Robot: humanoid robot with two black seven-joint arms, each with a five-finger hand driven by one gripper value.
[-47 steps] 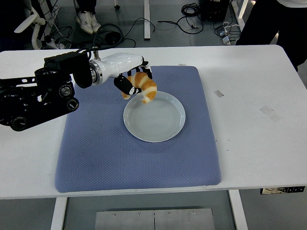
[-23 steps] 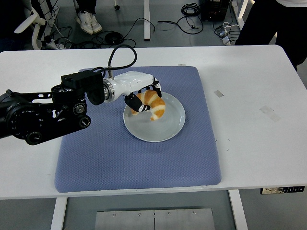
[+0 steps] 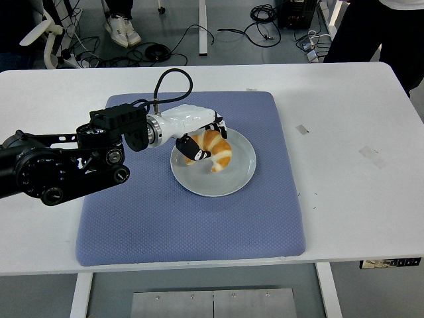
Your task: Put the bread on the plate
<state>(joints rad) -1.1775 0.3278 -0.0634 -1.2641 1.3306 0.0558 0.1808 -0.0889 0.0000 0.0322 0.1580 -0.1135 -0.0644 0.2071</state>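
A golden croissant (image 3: 216, 150), the bread, sits over the upper left part of a pale blue plate (image 3: 225, 179) on a blue mat (image 3: 185, 212). My left hand (image 3: 201, 140) reaches in from the left and its fingers are curled around the croissant, holding it at the plate. Whether the croissant rests on the plate I cannot tell. The right arm is out of view.
The blue mat covers the middle of the white table (image 3: 351, 185). Small tape marks (image 3: 302, 129) (image 3: 373, 156) lie on the table to the right. A person's dark clothing (image 3: 377, 26) shows at the top right behind the table.
My left hand carried the croissant from the plate's upper left rim rightward and further over the plate. The arm has followed further over the mat.
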